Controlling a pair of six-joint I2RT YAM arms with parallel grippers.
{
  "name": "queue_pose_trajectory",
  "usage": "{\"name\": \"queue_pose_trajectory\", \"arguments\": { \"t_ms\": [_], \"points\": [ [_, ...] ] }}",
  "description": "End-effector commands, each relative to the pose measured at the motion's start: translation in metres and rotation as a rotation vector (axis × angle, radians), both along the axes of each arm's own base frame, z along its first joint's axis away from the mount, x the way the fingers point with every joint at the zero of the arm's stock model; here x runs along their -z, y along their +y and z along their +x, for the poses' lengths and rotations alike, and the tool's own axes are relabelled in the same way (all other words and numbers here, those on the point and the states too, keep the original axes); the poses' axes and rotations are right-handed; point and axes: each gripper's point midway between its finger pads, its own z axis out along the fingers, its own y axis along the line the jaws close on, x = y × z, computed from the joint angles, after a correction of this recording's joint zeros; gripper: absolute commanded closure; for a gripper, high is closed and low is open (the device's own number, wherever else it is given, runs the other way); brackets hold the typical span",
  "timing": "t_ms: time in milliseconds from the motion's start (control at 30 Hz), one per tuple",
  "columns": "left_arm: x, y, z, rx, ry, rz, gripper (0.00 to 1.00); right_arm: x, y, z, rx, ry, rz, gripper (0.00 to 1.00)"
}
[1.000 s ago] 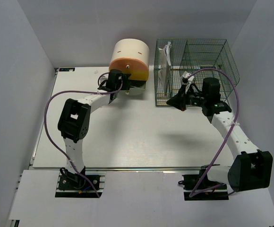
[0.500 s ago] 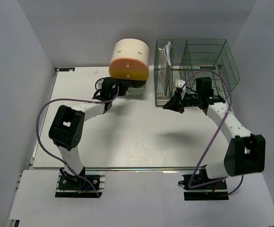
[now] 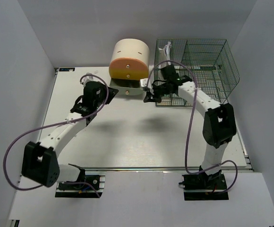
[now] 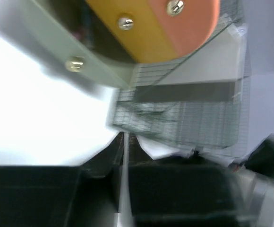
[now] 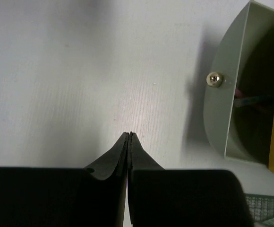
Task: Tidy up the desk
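The desk (image 3: 141,137) is a large white tabletop. At its back stands a rounded drawer box (image 3: 129,59) with a cream top and orange and yellow drawers. Its grey-green bottom drawer (image 3: 130,89) is pulled open. My left gripper (image 3: 109,91) is shut and empty, just left of that drawer. The blurred left wrist view shows its tips (image 4: 125,142) below the drawer front (image 4: 80,61). My right gripper (image 3: 147,98) is shut and empty, just right of the open drawer. In the right wrist view it (image 5: 129,135) hovers over the bare desk (image 5: 80,71), left of the drawer (image 5: 231,85).
A green wire mesh organizer (image 3: 198,66) stands at the back right, with white papers (image 3: 164,61) in its left compartment. It also shows in the left wrist view (image 4: 184,123). The drawer's metal knob (image 5: 215,78) faces my right gripper. Small items lie inside the drawer (image 5: 250,99).
My right arm swung left from the mesh organizer to beside the open drawer. My left arm drew back from the drawer box, its elbow moving down and left.
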Motion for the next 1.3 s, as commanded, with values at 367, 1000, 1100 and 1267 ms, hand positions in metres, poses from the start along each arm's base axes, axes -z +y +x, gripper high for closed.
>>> {"name": "queue_pose_trajectory", "arguments": {
  "t_ms": [367, 1000, 1100, 1267],
  "points": [
    [0.028, 0.091, -0.114, -0.057, 0.048, 0.384, 0.29, 0.051, 0.071, 0.116, 0.554, -0.110, -0.227, 1.00],
    [0.043, 0.107, -0.142, -0.106, 0.120, 0.362, 0.28, 0.068, 0.053, 0.190, 0.919, -0.477, -0.209, 1.00],
    [0.043, 0.107, -0.142, -0.107, 0.121, 0.365, 0.28, 0.069, 0.050, 0.197, 0.950, -0.514, -0.207, 1.00],
    [0.045, 0.109, -0.145, -0.109, 0.135, 0.369, 0.28, 0.064, 0.042, 0.210, 0.994, -0.594, -0.188, 1.00]
  ]
}}
